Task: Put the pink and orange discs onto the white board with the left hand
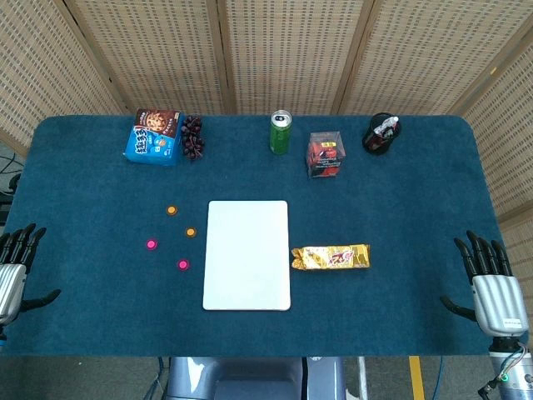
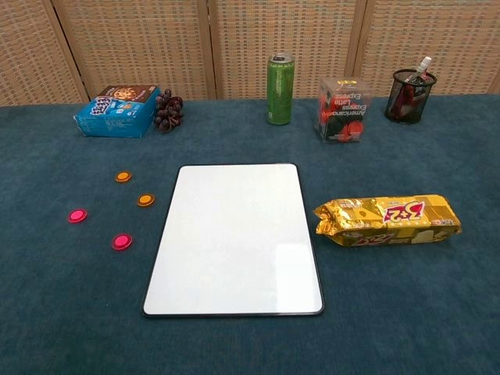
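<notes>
My left hand point(image 1: 15, 265) spread, empty at table's eight o'clock; small flat pink plastic discs point(image 1: 151, 244) and orange ones point(image 1: 171, 210) look light, slippery, best pinched by rims.

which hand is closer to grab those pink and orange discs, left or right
Left. The left hand rests open at the table's left edge, on the same side of the white board as the discs. The right hand would have to cross the board.
</notes>
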Available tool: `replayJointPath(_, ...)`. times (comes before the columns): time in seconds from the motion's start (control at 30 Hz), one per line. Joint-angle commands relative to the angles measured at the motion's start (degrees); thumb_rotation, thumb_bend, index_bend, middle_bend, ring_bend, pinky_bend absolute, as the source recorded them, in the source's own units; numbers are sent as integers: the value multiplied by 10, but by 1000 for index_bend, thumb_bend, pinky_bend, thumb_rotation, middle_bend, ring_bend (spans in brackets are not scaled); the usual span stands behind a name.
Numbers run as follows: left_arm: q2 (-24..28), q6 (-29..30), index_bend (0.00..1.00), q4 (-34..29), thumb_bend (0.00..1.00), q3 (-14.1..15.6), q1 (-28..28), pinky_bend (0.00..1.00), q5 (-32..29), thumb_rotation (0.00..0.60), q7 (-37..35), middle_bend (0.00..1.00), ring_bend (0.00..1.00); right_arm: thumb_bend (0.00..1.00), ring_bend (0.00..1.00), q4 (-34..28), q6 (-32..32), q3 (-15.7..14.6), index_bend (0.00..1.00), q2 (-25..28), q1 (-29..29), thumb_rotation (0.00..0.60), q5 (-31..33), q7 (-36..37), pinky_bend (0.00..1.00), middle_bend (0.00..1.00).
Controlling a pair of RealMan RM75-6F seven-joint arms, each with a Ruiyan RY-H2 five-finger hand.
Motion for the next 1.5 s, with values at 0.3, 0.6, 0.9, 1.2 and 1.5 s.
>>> replayJointPath(0.3,-4,-11,0,6,0,6,-8,0,15,600,-5,0,0,0,0,7,15,2,0,-7,-3,600,-9,-6,0,0)
replayJointPath(0.6,-40,-95,125,-7,60,-1,-64,0,10,600,21,0,0,0,0,12,15,1,0,-8,-4,600,-9,5,0,0)
replayJointPath(0.9,-128,-225,417,-23,261,-55,-173,0,-119,600,145,0,0,0,0,9,5,-1,0,-2,-2,600,-7,13,0,0)
replayJointPath(1.2,-195,-240,417,-16,324,-63,-223,0,-226,600,247,0,0,0,0,4,-4,-2,0,3,0,600,-1,18,0,0)
replayJointPath(1.5,-249,-235,417,15,323,-57,-260,0,-276,600,301,0,0,0,0,2,-10,-2,0,6,1,600,1,23,0,0)
